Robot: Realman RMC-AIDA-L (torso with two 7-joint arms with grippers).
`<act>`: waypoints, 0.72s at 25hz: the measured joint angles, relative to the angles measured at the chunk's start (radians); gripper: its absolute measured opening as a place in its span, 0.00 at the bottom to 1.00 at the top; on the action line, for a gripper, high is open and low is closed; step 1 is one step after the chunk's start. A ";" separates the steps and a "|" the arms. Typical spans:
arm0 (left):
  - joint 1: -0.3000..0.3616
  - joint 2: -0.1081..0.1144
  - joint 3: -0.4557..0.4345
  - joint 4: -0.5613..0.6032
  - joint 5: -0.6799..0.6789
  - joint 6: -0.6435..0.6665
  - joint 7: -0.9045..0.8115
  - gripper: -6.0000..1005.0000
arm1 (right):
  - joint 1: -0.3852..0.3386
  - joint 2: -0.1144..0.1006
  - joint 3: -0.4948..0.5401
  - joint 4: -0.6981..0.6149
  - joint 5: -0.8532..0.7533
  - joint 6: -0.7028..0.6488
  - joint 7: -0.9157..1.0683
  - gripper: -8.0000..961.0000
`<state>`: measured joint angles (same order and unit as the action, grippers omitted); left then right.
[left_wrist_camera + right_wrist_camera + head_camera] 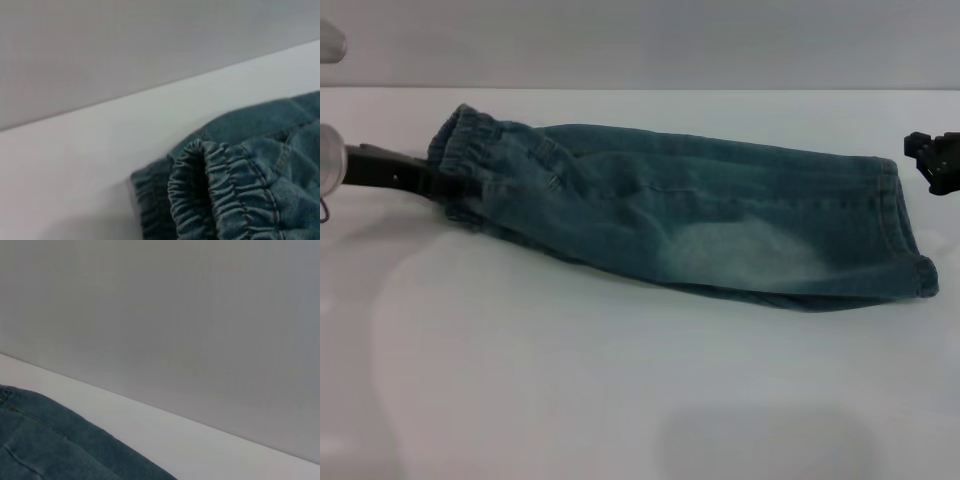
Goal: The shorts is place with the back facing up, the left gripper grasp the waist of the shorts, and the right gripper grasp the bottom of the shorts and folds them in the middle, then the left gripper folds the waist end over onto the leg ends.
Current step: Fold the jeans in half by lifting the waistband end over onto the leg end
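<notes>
White table (pixel 620 400) before us holds one pair of shorts (pixel 700 215), folded lengthwise. Our left gripper (pixel 438 182) is at its waistband (pixel 220 190); whether our right gripper (pixel 935 160), just beside the hem, is spread or pressed together we cannot tell.

The shorts (pixel 690 225) lie across the surface (pixel 620 400), waist toward the left hand (pixel 440 180), leg ends near the right hand (pixel 932 160).

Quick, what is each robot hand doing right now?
Left gripper: at the waist of the shorts; whether it grips them cannot be told.
Right gripper: beside the leg ends, apart from the cloth; open or shut cannot be told.
</notes>
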<state>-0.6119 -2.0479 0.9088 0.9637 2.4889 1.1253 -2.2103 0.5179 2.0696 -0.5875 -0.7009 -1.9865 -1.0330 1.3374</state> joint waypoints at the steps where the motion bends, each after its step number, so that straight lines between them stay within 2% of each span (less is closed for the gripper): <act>1: 0.000 0.000 0.000 0.000 0.000 0.000 0.000 0.70 | -0.001 0.000 0.000 0.000 0.000 0.001 0.000 0.01; 10: -0.091 -0.006 0.012 -0.114 0.017 -0.099 -0.018 0.69 | -0.017 0.002 0.011 0.000 0.000 0.003 -0.001 0.01; 18: -0.093 -0.008 0.015 -0.118 0.111 -0.139 -0.093 0.68 | -0.024 0.003 0.009 -0.006 0.000 0.002 -0.001 0.01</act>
<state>-0.7051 -2.0556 0.9235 0.8455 2.5994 0.9867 -2.3036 0.4942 2.0724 -0.5787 -0.7074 -1.9865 -1.0308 1.3361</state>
